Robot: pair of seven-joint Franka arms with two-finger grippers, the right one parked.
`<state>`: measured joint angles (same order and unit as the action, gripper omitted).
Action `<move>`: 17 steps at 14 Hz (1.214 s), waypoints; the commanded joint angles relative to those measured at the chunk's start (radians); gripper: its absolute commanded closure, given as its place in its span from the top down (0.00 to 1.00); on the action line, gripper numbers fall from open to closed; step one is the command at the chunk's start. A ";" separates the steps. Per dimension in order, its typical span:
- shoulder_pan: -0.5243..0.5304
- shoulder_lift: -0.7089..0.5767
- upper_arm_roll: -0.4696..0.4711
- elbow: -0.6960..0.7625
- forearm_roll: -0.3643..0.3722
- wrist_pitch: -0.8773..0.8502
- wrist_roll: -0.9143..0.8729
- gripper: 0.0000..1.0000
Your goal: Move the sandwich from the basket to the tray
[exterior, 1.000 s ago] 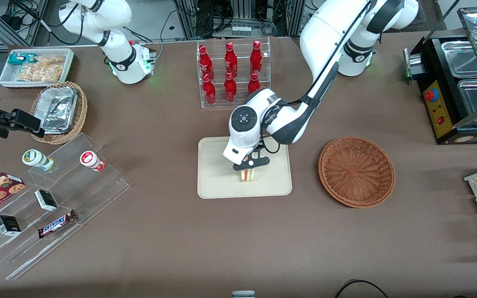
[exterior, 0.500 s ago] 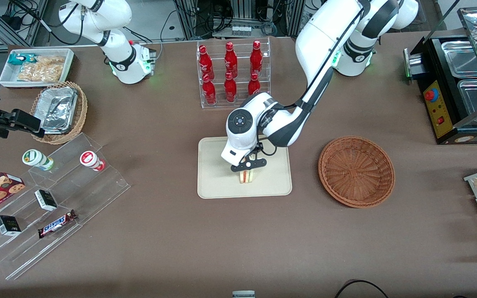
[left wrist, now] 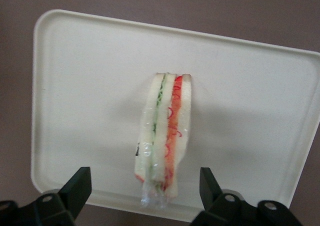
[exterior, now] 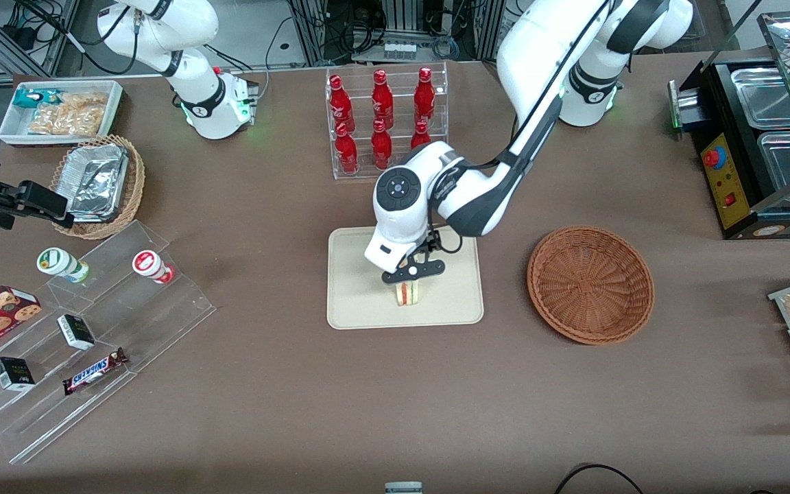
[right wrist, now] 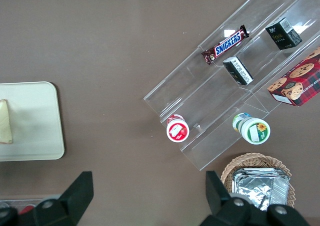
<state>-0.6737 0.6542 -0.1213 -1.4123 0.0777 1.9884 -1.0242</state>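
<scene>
The sandwich (exterior: 408, 293) (left wrist: 165, 136), a wrapped wedge of white bread with green and red filling, stands on its edge on the cream tray (exterior: 357, 302) (left wrist: 90, 86), near the tray's middle. My gripper (exterior: 413, 272) (left wrist: 145, 191) hangs just above it, open, with both black fingers (left wrist: 77, 185) well apart from the bread. The reddish-brown basket (exterior: 591, 283) sits beside the tray toward the working arm's end of the table, with nothing in it.
A clear rack of red bottles (exterior: 381, 120) stands farther from the camera than the tray. A stepped acrylic stand (exterior: 93, 329) with snacks, a tan basket of foil containers (exterior: 100, 184) and a white bin (exterior: 59, 110) lie toward the parked arm's end. A black warmer (exterior: 758, 137) stands at the working arm's end.
The gripper has let go of the sandwich and risen a little above it. The sandwich stays standing on the tray.
</scene>
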 commanded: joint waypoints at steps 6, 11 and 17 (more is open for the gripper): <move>0.130 -0.235 0.095 -0.141 -0.018 -0.181 0.180 1.00; 0.310 -0.448 0.095 -0.361 -0.035 -0.186 0.514 1.00; 0.544 -0.594 0.022 -0.357 -0.032 -0.376 0.870 1.00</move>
<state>-0.2234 0.1180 -0.0329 -1.7495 0.0544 1.6518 -0.2537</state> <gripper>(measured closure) 0.000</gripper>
